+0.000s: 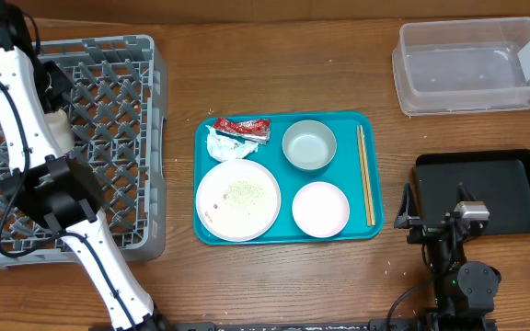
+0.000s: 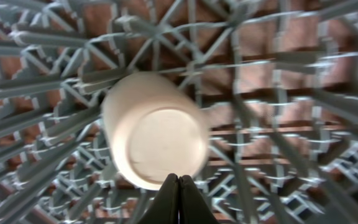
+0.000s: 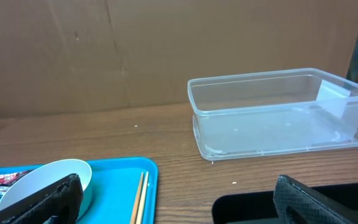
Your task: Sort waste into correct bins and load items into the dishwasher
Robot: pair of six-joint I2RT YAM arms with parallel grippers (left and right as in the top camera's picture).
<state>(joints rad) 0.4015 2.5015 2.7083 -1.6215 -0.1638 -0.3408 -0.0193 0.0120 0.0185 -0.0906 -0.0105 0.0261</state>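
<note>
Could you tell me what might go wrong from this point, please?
The white cup sits in the rack right beside the shut left pincer; pulling away could knock it. The plate carries loose crumbs that may scatter if tipped. The thin chopsticks could slip from a grip.

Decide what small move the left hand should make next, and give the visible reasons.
Probably lift the left hand clear of the dish rack and open it. Its fingers are pressed together, holding nothing, and the white cup already lies in the rack. The grey bowl, plate and pink dish wait on the teal tray.
</note>
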